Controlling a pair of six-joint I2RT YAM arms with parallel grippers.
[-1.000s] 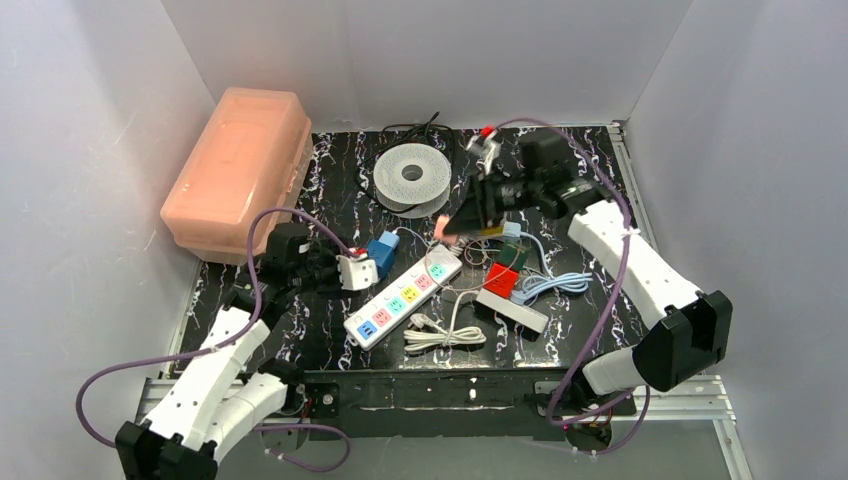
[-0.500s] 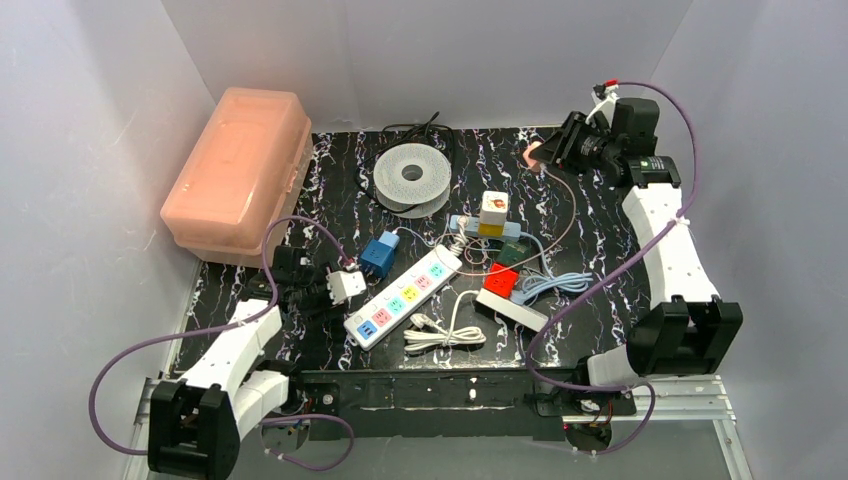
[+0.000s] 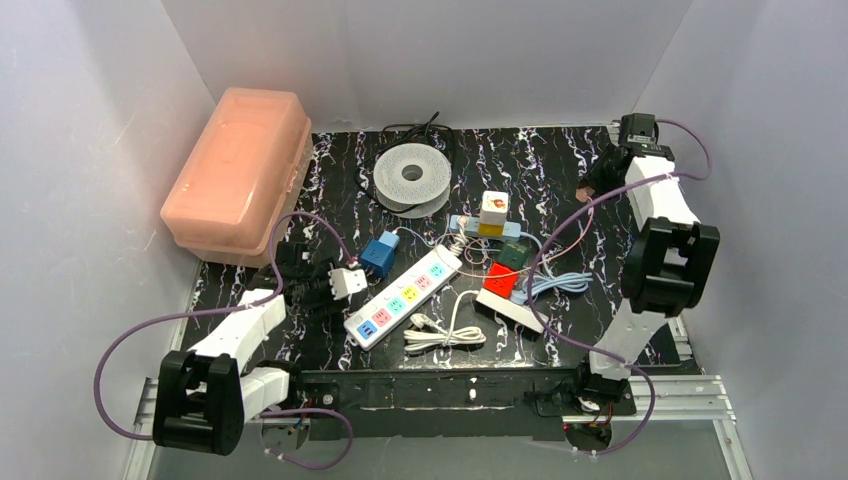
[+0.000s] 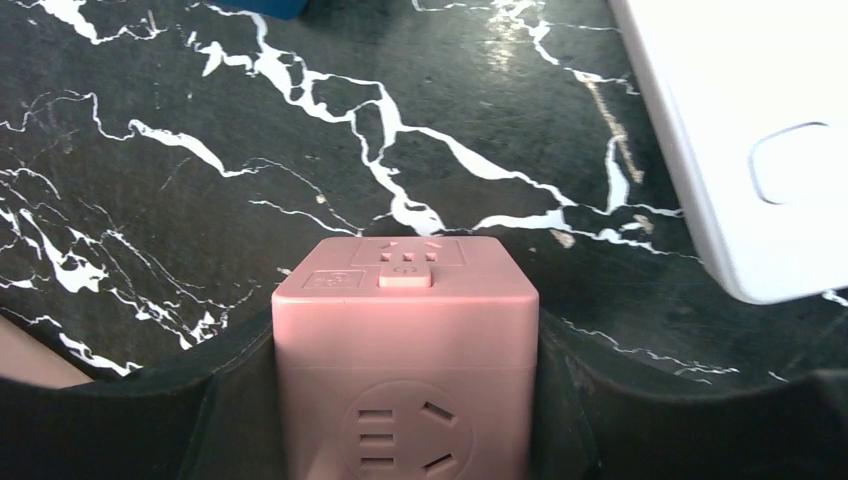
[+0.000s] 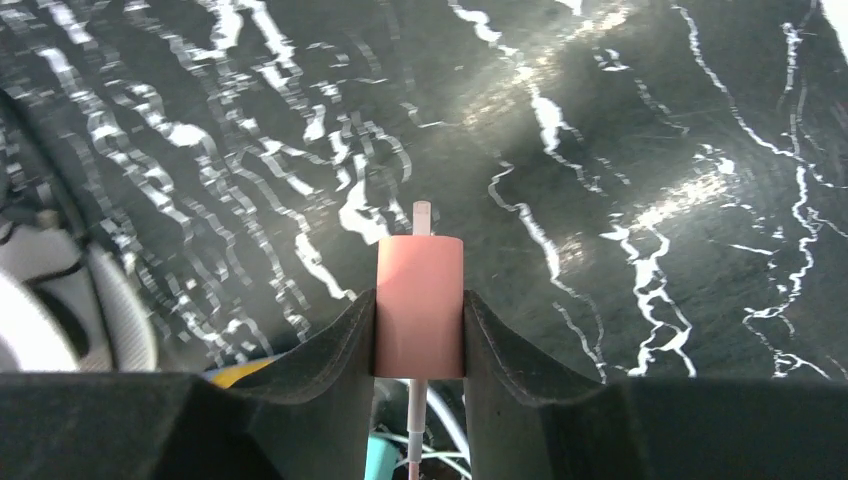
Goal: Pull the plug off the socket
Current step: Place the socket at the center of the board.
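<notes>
left pincer (image 4: 405,400) clamped on pink socket cube (image 4: 405,320), near-left | right pincer (image 5: 420,330) pinching pink plug (image 5: 420,290), prong (image 5: 421,215) bare, far-right corner | i judge the pull done, parts well apart | next: lower and release both gently

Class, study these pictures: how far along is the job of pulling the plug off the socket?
Done: the plug is off, and its tip shows bare in the right wrist view, with nothing fitted over it. In hand: the right claw grips the plug, and the left claw grips the pink socket, whose visible holes are empty. Left: apparently only setting both down.
</notes>
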